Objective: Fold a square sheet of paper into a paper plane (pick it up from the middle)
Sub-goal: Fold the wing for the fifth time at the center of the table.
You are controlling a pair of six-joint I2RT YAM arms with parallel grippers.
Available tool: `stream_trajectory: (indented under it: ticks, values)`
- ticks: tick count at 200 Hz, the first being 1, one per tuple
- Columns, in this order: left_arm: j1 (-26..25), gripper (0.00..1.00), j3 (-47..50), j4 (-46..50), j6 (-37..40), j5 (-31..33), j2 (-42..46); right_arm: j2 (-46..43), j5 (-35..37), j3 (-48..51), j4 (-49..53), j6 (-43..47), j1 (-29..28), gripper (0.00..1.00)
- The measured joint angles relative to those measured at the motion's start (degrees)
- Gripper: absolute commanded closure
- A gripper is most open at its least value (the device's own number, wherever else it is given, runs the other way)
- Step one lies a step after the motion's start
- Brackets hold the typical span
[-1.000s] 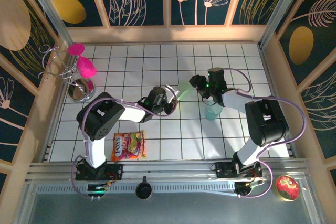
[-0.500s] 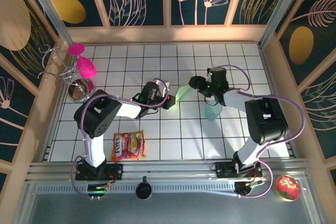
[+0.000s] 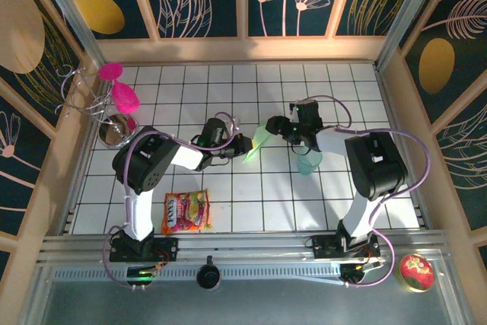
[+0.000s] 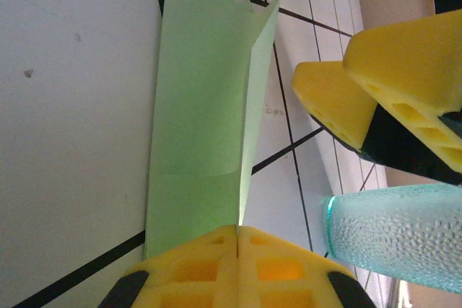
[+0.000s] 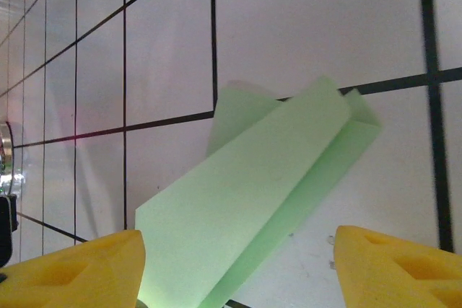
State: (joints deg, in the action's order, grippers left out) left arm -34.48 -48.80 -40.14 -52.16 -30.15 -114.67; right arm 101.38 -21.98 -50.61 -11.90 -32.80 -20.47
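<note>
The white tiled counter (image 3: 175, 89) carries the work about its middle. The left arm (image 3: 163, 159) reaches in from the near-left corner, and the left jaws are pinched tight on one end of the folded paper (image 3: 257, 141). In the left wrist view the two yellow pads (image 4: 195, 268) meet, with the green strip coming out from between them. The right arm (image 3: 373, 161) comes in from the opposite side. The right jaws are spread wide, one pad on either side of the paper's free end, and as far as the right wrist view shows they touch neither face. A snack bag (image 3: 186, 211) lies toward the near edge, well apart. A teal cup (image 3: 308, 164) stands just beside the right wrist.

The paper is a long narrow strip folded lengthwise, with one flap standing off the other. Its shadow suggests it is lifted off the counter.

The step looks like taking a second grip to set the fold. The right jaws should close squarely across the strip with its edges lined up, or the crease will skew. The left jaws should hold firm without pulling, since thin paper buckles under twist. The wrist must also avoid the cup.
</note>
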Motion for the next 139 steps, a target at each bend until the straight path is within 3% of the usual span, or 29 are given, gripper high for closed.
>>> stream_trajectory:
  ticks: [139]
  values:
    - [0.5,1.00,-0.7,-2.8,-5.6,-0.9,-1.0,4.7,5.3,-5.7,7.3,2.5,-2.5,0.33]
